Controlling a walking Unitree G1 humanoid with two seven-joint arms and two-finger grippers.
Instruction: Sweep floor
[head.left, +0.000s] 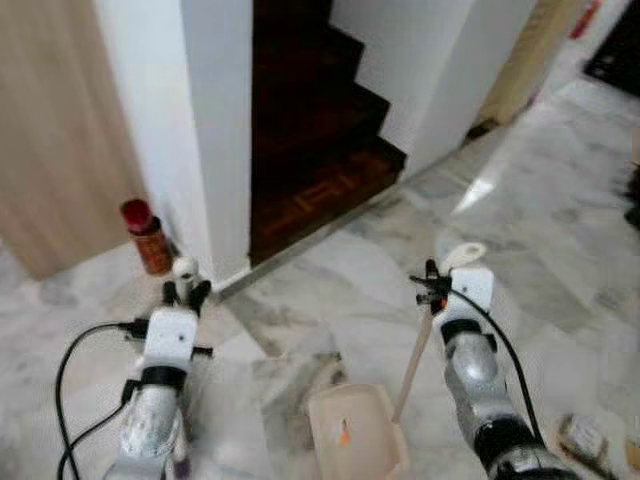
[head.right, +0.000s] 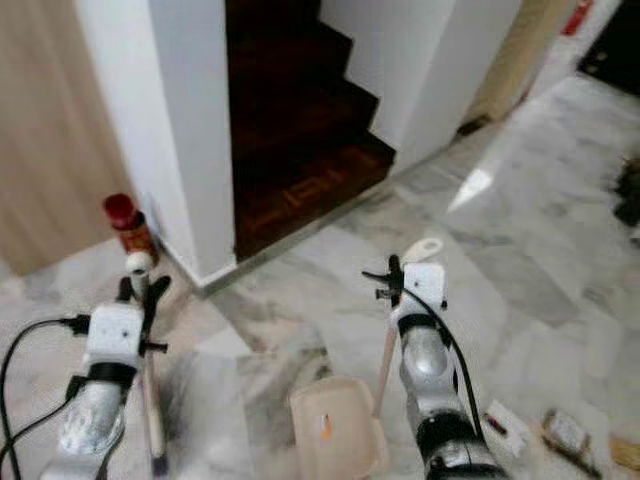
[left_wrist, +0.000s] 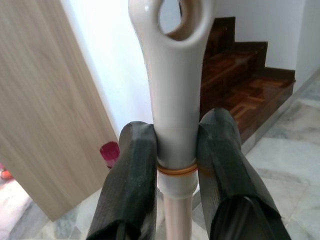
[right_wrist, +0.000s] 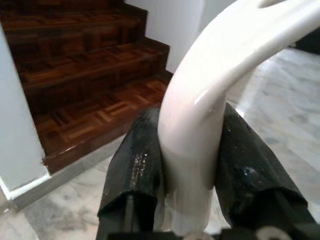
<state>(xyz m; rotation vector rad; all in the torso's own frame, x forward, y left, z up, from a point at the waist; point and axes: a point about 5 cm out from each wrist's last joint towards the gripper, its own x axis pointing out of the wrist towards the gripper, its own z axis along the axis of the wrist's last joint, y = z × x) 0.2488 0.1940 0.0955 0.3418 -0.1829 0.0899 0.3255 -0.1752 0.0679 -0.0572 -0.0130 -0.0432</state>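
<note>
Left pincer (left_wrist: 175, 170) pinches broom handle (left_wrist: 172, 90); right pincer (right_wrist: 187, 165) pinches dustpan handle (right_wrist: 200, 100) (dustpan (head.left: 355, 430) below); red bottle (head.left: 145, 235), stairs (head.left: 310, 150) ahead.

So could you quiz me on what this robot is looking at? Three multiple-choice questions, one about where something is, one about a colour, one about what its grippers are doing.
1. Where does the red-capped bottle stand?
A. On the wooden stairs
B. On the floor at the foot of the white wall, left of the stairs
C. Inside the dustpan

2. What colour is the dustpan?
A. Bright blue
B. Black
C. Pale cream

3. What is the left gripper doing?
A. Clamped on the broom handle
B. Hanging open with nothing in it
C. Holding the bottle

Answers: 1 B, since the bottle sits on the marble by the wall corner. 2 C, as the pan in front of the robot is pale cream. 3 A, as the left wrist view shows both fingers pressed against the handle; the right gripper likewise grips the dustpan handle.
</note>
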